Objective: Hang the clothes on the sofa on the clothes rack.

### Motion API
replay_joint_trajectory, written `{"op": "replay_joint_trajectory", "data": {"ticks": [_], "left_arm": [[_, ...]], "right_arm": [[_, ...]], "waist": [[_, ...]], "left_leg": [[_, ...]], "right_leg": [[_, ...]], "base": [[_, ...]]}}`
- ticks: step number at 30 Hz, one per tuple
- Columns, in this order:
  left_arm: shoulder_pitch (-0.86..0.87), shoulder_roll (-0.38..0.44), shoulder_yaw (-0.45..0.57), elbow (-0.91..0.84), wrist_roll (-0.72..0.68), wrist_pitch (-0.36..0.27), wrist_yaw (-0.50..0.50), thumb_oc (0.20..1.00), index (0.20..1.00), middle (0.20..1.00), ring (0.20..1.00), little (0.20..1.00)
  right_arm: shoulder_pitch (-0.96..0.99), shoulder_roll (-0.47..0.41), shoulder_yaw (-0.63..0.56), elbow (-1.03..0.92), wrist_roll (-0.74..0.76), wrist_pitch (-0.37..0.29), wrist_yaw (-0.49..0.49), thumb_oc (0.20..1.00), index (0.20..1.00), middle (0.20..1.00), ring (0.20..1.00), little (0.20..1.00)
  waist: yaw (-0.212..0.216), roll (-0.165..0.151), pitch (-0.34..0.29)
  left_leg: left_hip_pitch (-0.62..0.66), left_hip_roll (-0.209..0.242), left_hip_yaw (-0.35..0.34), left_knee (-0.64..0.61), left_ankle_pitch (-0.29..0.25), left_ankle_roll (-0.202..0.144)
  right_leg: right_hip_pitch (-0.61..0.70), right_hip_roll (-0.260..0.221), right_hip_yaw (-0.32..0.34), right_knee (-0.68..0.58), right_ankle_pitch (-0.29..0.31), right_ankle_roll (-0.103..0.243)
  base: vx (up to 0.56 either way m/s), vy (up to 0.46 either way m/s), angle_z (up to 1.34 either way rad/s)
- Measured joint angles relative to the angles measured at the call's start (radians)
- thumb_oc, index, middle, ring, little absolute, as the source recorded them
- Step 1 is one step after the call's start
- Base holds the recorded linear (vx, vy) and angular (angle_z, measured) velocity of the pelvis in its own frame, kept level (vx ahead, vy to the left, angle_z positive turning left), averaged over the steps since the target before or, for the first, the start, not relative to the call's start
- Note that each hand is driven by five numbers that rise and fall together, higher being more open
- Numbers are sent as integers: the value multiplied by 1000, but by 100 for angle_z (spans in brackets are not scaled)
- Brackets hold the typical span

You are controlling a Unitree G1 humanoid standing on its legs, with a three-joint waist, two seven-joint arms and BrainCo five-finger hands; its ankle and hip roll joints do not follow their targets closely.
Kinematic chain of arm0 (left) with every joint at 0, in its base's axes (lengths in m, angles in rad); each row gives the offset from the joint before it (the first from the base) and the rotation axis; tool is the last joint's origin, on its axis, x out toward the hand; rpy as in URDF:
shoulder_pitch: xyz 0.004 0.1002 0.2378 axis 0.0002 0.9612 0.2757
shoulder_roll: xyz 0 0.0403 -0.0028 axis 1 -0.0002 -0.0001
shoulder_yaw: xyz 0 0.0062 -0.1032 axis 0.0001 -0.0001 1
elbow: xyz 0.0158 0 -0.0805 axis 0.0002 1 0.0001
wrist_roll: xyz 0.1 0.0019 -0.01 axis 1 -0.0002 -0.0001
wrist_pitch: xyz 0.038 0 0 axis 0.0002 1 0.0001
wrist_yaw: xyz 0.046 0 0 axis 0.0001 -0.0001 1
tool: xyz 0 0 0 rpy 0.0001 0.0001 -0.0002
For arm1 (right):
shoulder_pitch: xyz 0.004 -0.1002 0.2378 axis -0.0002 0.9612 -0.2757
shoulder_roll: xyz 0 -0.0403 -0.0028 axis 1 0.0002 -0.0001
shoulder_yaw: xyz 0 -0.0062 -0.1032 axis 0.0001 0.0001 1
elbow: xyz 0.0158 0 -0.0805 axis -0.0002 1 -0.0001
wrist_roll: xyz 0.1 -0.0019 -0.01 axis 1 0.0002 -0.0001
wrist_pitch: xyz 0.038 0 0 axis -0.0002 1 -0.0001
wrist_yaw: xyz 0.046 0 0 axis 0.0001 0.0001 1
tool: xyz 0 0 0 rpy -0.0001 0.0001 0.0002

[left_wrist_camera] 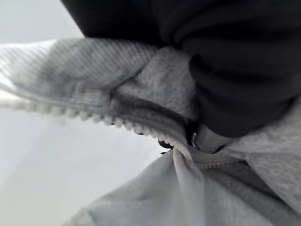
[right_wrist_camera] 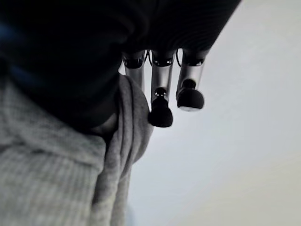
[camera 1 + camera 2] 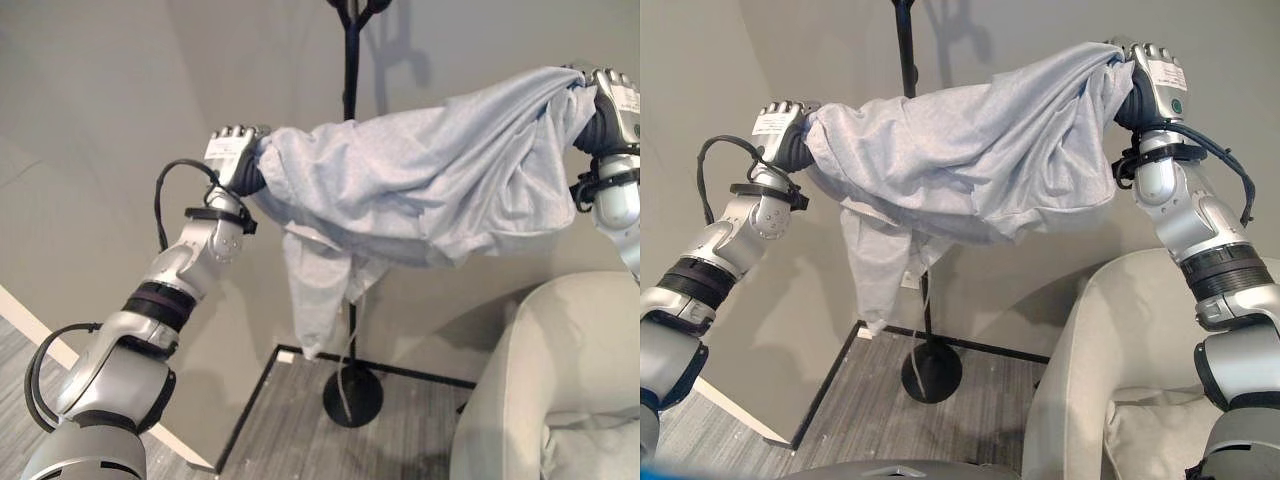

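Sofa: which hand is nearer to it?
Right. The right hand holds its end of the grey garment almost straight above the sofa; the left hand grips the other end, well off to the rack pole's far side.

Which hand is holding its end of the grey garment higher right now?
The right hand: its end of the grey garment sits clearly above the end gripped by the left hand.
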Motion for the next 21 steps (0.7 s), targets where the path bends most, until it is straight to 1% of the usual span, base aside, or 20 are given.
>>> {"op": "replay_joint_trajectory", "data": {"ticks": [4, 6, 9, 10, 11, 12, 13, 14, 15, 16, 17, 18, 19, 20, 21], "left_arm": [[-10, 2, 0, 17, -3, -1, -6, 200, 200, 200, 200, 200], [-17, 2, 0, 25, -6, -1, -7, 200, 200, 200, 200, 200], [-16, 2, 0, 27, -34, -1, -7, 200, 200, 200, 200, 200], [-31, 9, 12, 29, -41, 1, -7, 200, 200, 200, 200, 200], [-31, 8, 16, 29, -41, 3, -9, 200, 200, 200, 200, 200], [-35, 8, 19, 25, -42, 4, -10, 200, 200, 200, 200, 200], [-33, 8, 17, 20, -42, 4, -9, 200, 200, 200, 200, 200], [-39, 3, 13, 16, -42, 4, -9, 200, 200, 200, 200, 200], [-47, 6, 11, -13, -42, 3, -10, 200, 200, 200, 200, 200], [-49, 7, 10, -16, -42, 2, -10, 200, 200, 200, 200, 200], [-51, 8, 12, -21, -42, 2, -9, 200, 200, 200, 200, 200], [-41, 16, 10, -32, -43, 3, -11, 200, 200, 200, 200, 200], [-40, 19, 14, -34, -43, 3, -11, 200, 200, 200, 200, 200], [-40, 21, 16, -28, -42, 3, -11, 200, 200, 200, 200, 200], [-40, 29, 15, -31, -42, 6, -14, 200, 200, 200, 200, 200]], "right_arm": [[-15, 0, 11, 9, 0, 0, 0, 200, 200, 200, 200, 200], [-36, 0, 19, 10, 0, 0, 0, 200, 200, 200, 200, 200], [-48, 1, 20, 10, 0, 0, -1, 200, 200, 200, 200, 200], [-47, 8, 21, 10, 4, 1, -6, 200, 200, 200, 200, 200], [-50, 8, 22, 13, 4, 1, -6, 200, 200, 200, 200, 200], [-56, 8, 22, 22, 4, 1, -5, 200, 200, 200, 200, 200], [-68, 10, 28, 37, 5, 0, -5, 200, 200, 200, 200, 200], [-80, 7, 32, 60, 9, 0, -8, 200, 200, 200, 200, 200], [-105, 8, 35, 102, 10, 1, -8, 200, 200, 200, 200, 200], [-105, 9, 38, 109, 11, 3, -7, 200, 200, 200, 200, 200], [-108, 7, 37, 109, 11, 4, -8, 200, 200, 200, 200, 200], [-106, 10, 47, 105, 11, 9, -12, 200, 200, 200, 200, 200], [-111, 7, 47, 94, 11, 10, -10, 200, 200, 200, 200, 200], [-110, 9, 47, 89, 11, 10, -10, 200, 200, 200, 200, 200], [-107, 10, 52, 86, 10, 10, -7, 200, 200, 200, 200, 200]], "waist": [[5, 3, -2], [5, 6, -1], [12, 2, 2], [18, -53, 36], [37, -68, 52], [49, -78, 64], [72, -81, 76], [71, -77, 83], [78, -84, 108], [78, -90, 107], [74, -93, 110], [80, -82, 113], [86, -77, 121], [91, -70, 127], [85, -63, 133]], "left_leg": [[-3, -3, 1, 1, -1, 3], [-4, -3, 2, 1, 3, -1], [-10, 0, -2, 38, 4, -2], [-90, 8, -36, 220, -11, -23], [-145, 21, -67, 355, -6, -28], [-207, 41, -96, 487, -1, -38], [-270, 73, -130, 584, -2, -38], [-319, 73, -205, 657, -8, -44], [-356, 87, -244, 604, -8, -52], [-345, 107, -207, 491, -2, -46], [-322, 116, -182, 379, 12, -40], [-282, 125, -190, 127, 44, -70], [-261, 130, -192, 25, 57, -69], [-262, 143, -197, -35, 81, -86], [-264, 161, -191, -35, 91, -87]], "right_leg": [[-4, -1, 0, -3, 6, 4], [-6, 2, 1, -8, 9, 1], [-5, 12, 7, -7, 3, -4], [-38, -27, 49, 70, -43, -34], [-41, -17, 53, 91, -64, -38], [-40, -12, 59, 97, -58, -57], [-21, -9, 68, 92, -60, -72], [-15, 0, 62, 84, -63, -73], [16, 15, 55, 57, -63, -71], [32, 22, 48, 28, -63, -70], [36, 26, 44, 18, -63, -72], [66, 48, 63, -37, -59, -62], [72, 53, 66, -45, -56, -69], [83, 64, 83, -58, -51, -69], [102, 79, 103, -74, -38, -59]], "base": [[58, -23, 4], [24, -57, -3], [-67, -164, -8], [-96, -148, -13], [-71, -189, -18], [14, -51, -29], [92, -43, -11], [163, 40, -2], [396, 156, 16], [439, 205, 10], [458, 194, 3], [361, 113, -16], [246, 60, -27], [243, 82, -22], [356, 141, -33]]}}
